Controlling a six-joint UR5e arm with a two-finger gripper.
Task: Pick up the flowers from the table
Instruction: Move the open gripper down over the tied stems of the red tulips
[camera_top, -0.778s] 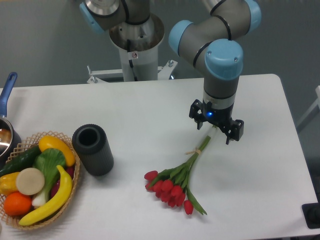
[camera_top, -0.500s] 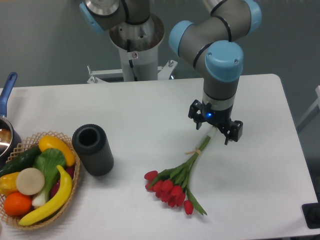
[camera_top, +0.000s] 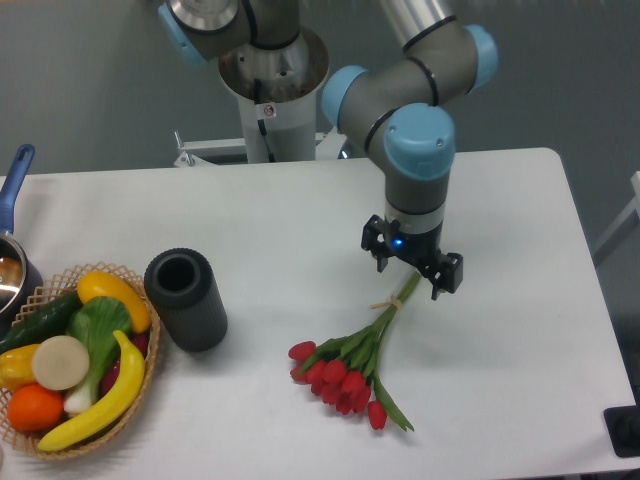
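1. Flowers (camera_top: 350, 372): the bunch of red tulips lies flat on the white tabletop (camera_top: 520, 330), low and right of the frame's centre. The buds point toward the lower left and the green stems run up toward the upper right. A tan band (camera_top: 388, 303) ties the stems just below the gripper.

2. Risk, as a judgement: the stems are thin and lie flush on the tabletop. A closure that comes down too high could slip over them. One that catches only the outer stems could let the heavy bud end swing or sag on lifting. Too hard a descent could press the fingertips into the surface.

3. Gripper (camera_top: 410, 272): it hangs over the bare stem ends above the band. The jaws stand wide open, one finger at each side of the stems, holding nothing. The fingertips touch neither the stems nor the tabletop.

4. Farther left, a dark cylinder (camera_top: 186, 298) stands beside a woven fruit basket (camera_top: 140, 380), both well apart from the bunch.
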